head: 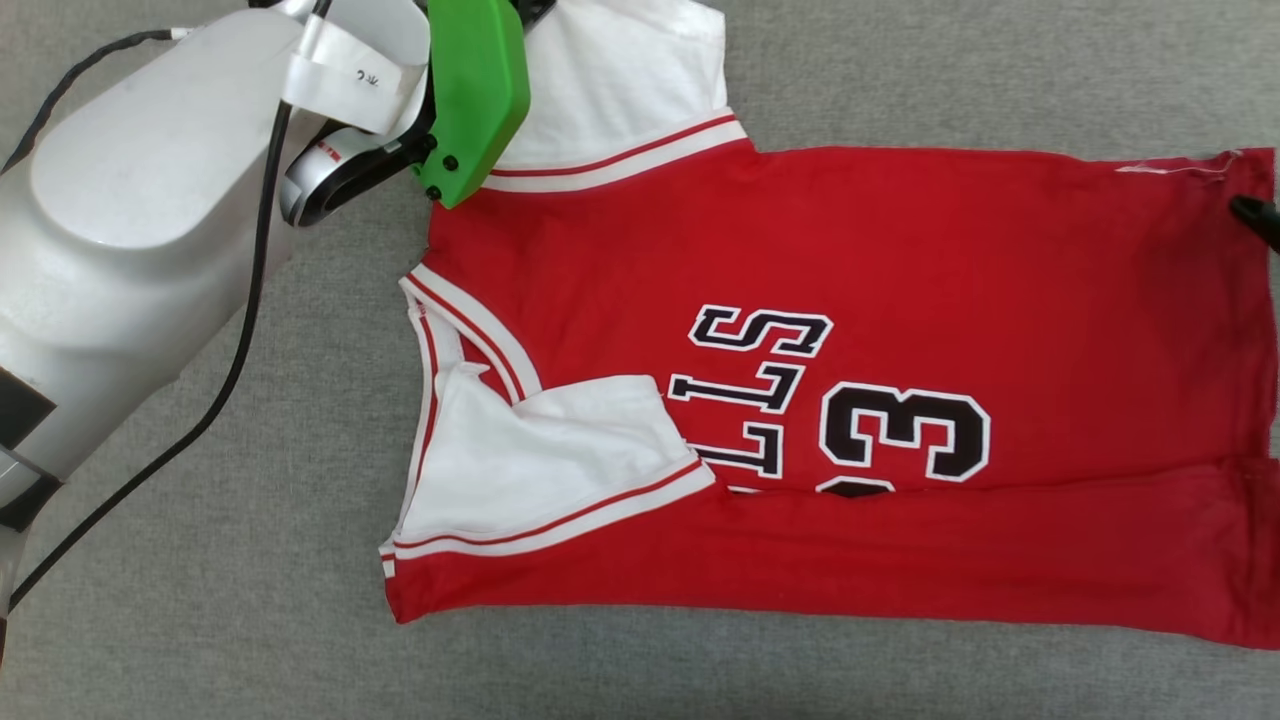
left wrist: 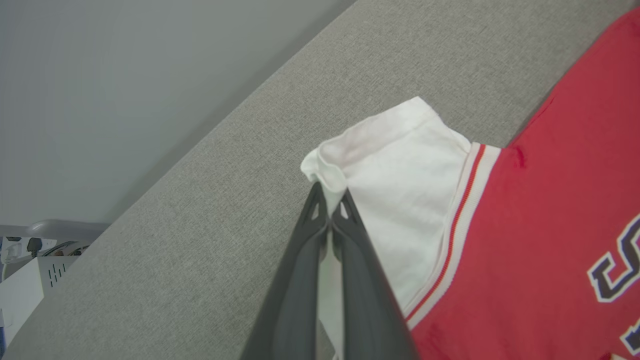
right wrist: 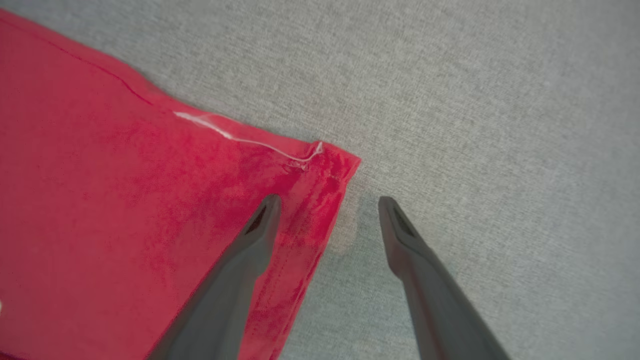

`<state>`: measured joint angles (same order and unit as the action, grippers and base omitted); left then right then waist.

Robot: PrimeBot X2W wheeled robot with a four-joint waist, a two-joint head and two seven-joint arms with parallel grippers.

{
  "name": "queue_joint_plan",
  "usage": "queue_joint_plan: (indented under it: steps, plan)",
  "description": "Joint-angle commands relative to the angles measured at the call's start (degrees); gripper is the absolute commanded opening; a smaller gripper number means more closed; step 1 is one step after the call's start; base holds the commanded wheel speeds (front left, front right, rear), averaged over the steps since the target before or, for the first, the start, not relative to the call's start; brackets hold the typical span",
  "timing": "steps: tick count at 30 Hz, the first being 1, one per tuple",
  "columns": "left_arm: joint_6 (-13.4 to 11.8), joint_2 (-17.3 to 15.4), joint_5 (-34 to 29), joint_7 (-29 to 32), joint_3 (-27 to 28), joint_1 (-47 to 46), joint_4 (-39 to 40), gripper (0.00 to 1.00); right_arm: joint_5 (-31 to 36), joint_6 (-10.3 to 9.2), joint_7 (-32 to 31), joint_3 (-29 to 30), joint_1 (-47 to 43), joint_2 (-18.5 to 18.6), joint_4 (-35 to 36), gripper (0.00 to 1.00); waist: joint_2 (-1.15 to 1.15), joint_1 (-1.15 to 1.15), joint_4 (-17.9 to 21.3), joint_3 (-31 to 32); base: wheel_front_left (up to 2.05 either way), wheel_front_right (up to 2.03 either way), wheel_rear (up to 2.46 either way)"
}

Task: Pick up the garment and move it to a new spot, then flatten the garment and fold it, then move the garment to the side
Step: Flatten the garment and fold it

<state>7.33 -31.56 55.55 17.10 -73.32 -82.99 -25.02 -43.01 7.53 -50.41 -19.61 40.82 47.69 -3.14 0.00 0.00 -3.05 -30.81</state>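
A grey fabric-covered desk [head: 900, 60] carries the garment [head: 950, 250], spread flat: white sleeve edge at the left gripper [left wrist: 330, 192], red hem corner just ahead of the right gripper [right wrist: 328, 199].

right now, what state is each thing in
garment, spread on the grey surface, near long edge folded over the front
near sleeve, folded in over the chest
far sleeve, laid out, its edge pinched
left gripper, shut on the far sleeve
right gripper, open, straddling a hem corner
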Motion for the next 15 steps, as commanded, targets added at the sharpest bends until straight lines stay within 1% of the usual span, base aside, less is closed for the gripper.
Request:
queue_joint_plan:
  steps: [1, 6, 9, 10, 11, 15]
  plan:
    - [0.2, 0.4, -0.4, -0.6, 0.0, -0.9, 0.3, 0.0, 0.3, -0.04, 0.1, -0.9, 1.1, -0.9, -1.2, 1.0, 0.0, 0.0, -1.4, -1.8, 0.0, 0.0, 0.0]
    - [0.2, 0.7, -1.4, -1.6, 0.0, -1.3, 0.3, 0.0, 0.6, -0.04, 1.4, -5.9, 0.4, -2.4, -5.8, 1.0, 0.0, 0.0, -2.2, -3.0, 0.0, 0.0, 0.0]
    - [0.2, 0.7, -1.6, -1.8, 0.0, -1.0, 0.2, 0.0, -0.5, -0.04, 2.1, -8.0, -0.7, -2.2, -7.5, 1.0, 0.0, 0.0, -2.1, -3.0, 0.0, 0.0, 0.0]
    - [0.2, 0.6, -1.6, -1.9, 0.0, -0.8, 0.1, 0.0, -0.9, -0.04, 2.5, -8.4, -0.9, -2.1, -7.8, 0.39, 0.0, 0.0, -1.9, -2.8, 0.0, 0.0, 0.0]
    - [0.2, -0.3, -1.9, -2.7, 0.0, 0.1, -0.3, 0.0, -1.7, -0.04, 5.7, -8.4, -0.7, -1.8, -8.5, 0.0, 0.0, 0.0, -1.1, -1.5, 0.0, 0.0, 0.0]
    - [0.2, -1.9, -1.9, -4.5, 0.0, 2.0, -0.2, 0.0, -1.5, -0.04, 11.4, -8.1, 0.1, -1.5, -8.3, 0.0, 0.0, 0.0, -0.1, 1.1, 0.0, 0.0, 0.0]
